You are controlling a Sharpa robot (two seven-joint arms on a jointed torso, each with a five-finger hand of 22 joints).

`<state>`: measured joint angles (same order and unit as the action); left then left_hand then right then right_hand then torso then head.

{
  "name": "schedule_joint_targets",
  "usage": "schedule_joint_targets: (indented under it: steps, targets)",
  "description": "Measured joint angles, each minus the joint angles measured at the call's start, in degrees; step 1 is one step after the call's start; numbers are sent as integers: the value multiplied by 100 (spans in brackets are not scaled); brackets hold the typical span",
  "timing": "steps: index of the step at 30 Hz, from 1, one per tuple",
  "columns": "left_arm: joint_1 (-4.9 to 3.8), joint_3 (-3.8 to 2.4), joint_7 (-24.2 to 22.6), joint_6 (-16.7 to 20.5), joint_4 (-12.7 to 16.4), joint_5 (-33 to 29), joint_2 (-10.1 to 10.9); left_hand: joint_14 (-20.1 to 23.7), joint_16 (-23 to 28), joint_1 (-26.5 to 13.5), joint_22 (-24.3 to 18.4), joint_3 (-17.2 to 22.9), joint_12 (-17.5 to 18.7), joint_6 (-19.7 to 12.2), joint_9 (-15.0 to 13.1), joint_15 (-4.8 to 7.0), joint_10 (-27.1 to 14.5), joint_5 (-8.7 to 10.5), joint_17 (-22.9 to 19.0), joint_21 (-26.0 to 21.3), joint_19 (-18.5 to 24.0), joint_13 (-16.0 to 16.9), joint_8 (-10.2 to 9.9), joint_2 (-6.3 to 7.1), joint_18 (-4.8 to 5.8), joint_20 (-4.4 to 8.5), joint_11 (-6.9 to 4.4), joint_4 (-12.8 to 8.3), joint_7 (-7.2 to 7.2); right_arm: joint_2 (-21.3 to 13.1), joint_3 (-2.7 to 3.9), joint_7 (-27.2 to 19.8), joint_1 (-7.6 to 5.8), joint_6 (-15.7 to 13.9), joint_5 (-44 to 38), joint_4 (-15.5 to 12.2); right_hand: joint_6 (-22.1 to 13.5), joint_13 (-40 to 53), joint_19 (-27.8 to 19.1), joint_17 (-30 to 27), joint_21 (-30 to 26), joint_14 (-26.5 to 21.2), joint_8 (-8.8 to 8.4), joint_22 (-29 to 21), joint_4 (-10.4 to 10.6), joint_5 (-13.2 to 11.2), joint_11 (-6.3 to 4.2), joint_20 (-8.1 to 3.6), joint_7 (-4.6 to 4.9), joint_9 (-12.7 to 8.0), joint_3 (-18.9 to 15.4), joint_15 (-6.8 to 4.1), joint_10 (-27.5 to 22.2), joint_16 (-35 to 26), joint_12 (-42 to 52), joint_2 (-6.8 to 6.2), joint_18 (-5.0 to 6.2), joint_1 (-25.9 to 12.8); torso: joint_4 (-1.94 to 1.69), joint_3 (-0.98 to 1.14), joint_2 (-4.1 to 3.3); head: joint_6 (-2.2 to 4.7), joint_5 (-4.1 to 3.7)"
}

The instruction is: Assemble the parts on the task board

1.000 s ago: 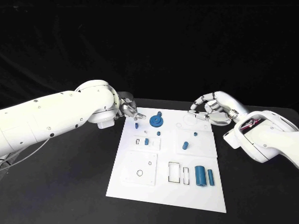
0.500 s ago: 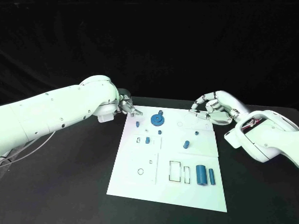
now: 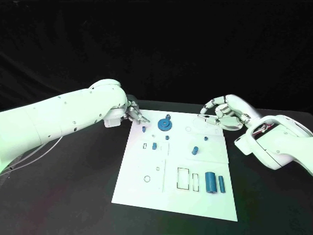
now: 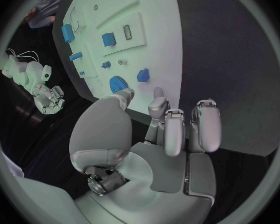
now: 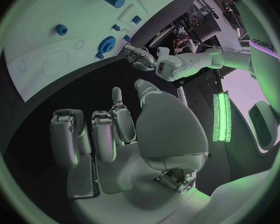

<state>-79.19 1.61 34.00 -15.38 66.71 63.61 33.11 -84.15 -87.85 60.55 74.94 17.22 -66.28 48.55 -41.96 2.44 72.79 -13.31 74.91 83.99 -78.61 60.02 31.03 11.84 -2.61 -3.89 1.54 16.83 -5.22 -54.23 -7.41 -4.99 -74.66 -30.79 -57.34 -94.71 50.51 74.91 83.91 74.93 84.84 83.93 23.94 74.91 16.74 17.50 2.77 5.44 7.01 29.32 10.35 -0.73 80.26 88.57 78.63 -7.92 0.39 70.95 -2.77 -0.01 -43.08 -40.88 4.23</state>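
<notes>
Both hands [image 3: 134, 112] [image 3: 221, 115] stayed flanking the task board's [image 3: 174, 196] far corners.

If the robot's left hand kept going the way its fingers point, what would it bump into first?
Probably the small blue part near the task board's far left corner, with the blue gear next to it. The left hand holds nothing; depth is hard to judge.

My table [image 3: 65, 196] was black and lay broad before me. The white task board [image 3: 174, 196] lay flat on its middle, running lengthwise away from me. Bare black surface showed on either side of the board.
</notes>
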Motion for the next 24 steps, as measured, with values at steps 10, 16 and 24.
schedule_joint_targets:
  steps: [10, 16, 24]
  targets:
    - [21, 42, -24, -219, -80, -46, -85, 0, 0, 68, -1, -32, 0, 9, 27, 0, 0, 0, 0, 0, 14, 0, 0, -68, 0, -14, 0, -2, -9, 18, 0, 0, 13, 0, 1, 15, 0, 0, 0, -1, 0, 0, 0, -1, 0, 0, 0, 0, 0, 0, 0, 0, 0, 0, 0, 0, 0, 0, 0, 9, 9, -18, 14]
    - [28, 49, -34, -306, -94, -67, -96, 0, 0, 158, -1, -46, 0, 53, 57, 0, -20, 0, 0, 0, 13, 13, 0, -158, -1, -14, -21, -15, -10, 22, 0, -1, 16, 0, 1, 20, 0, 0, 0, -1, 0, 0, 0, -1, 0, 0, 0, 0, 0, -1, 0, 0, 0, 0, 0, 0, 0, 0, -1, 10, 12, -18, 15]
    - [31, 52, -51, -369, -93, -106, -105, 0, 0, 275, -1, -45, 0, 93, 98, 0, -20, 0, 0, 0, 12, 18, 0, -275, 0, -12, -21, -15, -9, 28, 0, -1, 18, 0, 2, 24, 0, 0, 0, -1, 0, 0, 0, 4, 0, 0, 0, 0, 0, -1, 0, 0, 0, 0, 0, 0, 0, 0, -1, 8, 12, -14, 15]
